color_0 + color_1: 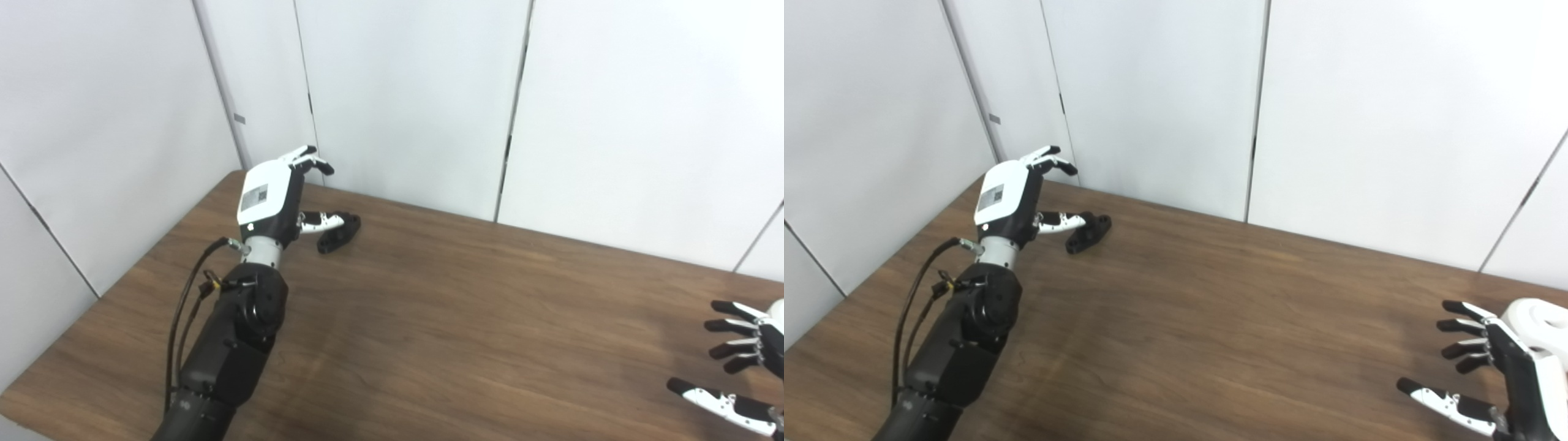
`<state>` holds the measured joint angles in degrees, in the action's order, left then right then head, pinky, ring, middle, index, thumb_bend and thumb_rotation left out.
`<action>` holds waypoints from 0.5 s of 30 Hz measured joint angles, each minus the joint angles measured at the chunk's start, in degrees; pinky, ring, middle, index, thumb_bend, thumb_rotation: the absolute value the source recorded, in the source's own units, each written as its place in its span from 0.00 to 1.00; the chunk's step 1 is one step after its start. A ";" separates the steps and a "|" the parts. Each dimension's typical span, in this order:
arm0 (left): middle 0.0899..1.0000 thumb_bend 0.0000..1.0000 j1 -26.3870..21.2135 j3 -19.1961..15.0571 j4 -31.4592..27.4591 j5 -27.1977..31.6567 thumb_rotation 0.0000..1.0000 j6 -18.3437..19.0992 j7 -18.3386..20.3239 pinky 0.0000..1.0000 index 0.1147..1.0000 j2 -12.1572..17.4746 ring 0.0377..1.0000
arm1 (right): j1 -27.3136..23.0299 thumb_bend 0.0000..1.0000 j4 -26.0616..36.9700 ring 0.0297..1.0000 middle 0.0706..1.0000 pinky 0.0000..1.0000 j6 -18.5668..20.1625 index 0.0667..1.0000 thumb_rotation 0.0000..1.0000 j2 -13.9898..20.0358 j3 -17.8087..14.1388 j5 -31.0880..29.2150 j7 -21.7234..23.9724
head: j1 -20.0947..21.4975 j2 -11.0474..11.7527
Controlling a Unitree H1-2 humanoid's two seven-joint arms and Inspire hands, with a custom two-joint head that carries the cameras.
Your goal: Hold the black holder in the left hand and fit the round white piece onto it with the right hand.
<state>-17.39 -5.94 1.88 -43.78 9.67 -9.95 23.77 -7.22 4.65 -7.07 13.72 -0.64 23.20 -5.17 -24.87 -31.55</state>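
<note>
The black holder (339, 233) lies on the brown table (441, 318) near its far left corner. My left hand (275, 196) hovers just left of it, open, its thumb reaching to the holder's far end and the other fingers spread above. At the right edge the round white piece (1536, 318) rests on the table, only a sliver showing in the left eye view. My right hand (1497, 373) is open in front of the piece, fingers spread and apart from it.
White wall panels (404, 92) stand close behind the table's far edge. The table's left edge (122, 275) runs beside my left forearm, from which a black cable (184, 306) loops.
</note>
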 measured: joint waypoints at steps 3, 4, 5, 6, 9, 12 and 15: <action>0.91 0.98 -0.05 2.01 2.05 -0.92 0.37 1.22 1.07 0.82 0.63 1.50 0.96 | 0.03 0.74 0.79 0.49 0.62 0.39 0.01 0.72 0.00 0.00 -0.01 -0.01 0.29 | 0.00 -0.18; 0.92 0.99 -0.06 2.42 2.71 -1.20 0.39 1.38 1.16 0.83 0.64 1.86 0.97 | 0.03 0.74 0.80 0.49 0.62 0.39 0.01 0.72 0.00 0.02 -0.03 -0.01 0.35 | 0.00 -0.26; 0.93 1.00 -0.13 2.70 3.44 -1.31 0.40 1.49 1.07 0.83 0.64 1.99 0.98 | 0.09 0.74 0.79 0.50 0.62 0.40 0.01 0.72 0.00 0.02 -0.05 -0.02 0.39 | 0.00 -0.26; 0.94 1.00 -0.31 2.98 4.21 -1.39 0.44 1.82 1.04 0.85 0.65 2.03 0.99 | 0.13 0.74 0.79 0.50 0.62 0.39 0.01 0.72 0.00 0.01 -0.05 -0.02 0.45 | 0.09 -0.35; 0.96 1.00 -1.06 4.06 6.03 -1.91 0.47 3.31 1.04 0.89 0.66 2.06 1.00 | 0.13 0.74 0.82 0.50 0.62 0.39 0.01 0.71 0.00 -0.04 -0.03 -0.01 0.56 | 0.18 -0.44; 0.97 1.00 -1.79 5.21 8.00 -2.23 0.51 4.38 1.06 0.91 0.66 2.28 1.00 | 0.15 0.74 0.93 0.50 0.62 0.40 0.03 0.72 0.00 -0.04 -0.03 -0.01 0.72 | 0.44 -0.62; 0.98 1.00 -2.17 6.39 9.29 -2.48 0.54 5.42 1.03 0.93 0.67 2.40 1.00 | 0.21 0.74 1.16 0.49 0.62 0.39 0.04 0.72 0.00 0.01 -0.09 -0.02 0.84 | 0.61 -0.70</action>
<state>-19.56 0.46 11.17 -46.26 15.08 -8.92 26.17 -7.01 5.81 -7.03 13.73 -0.73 23.17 -4.33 -24.26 -32.25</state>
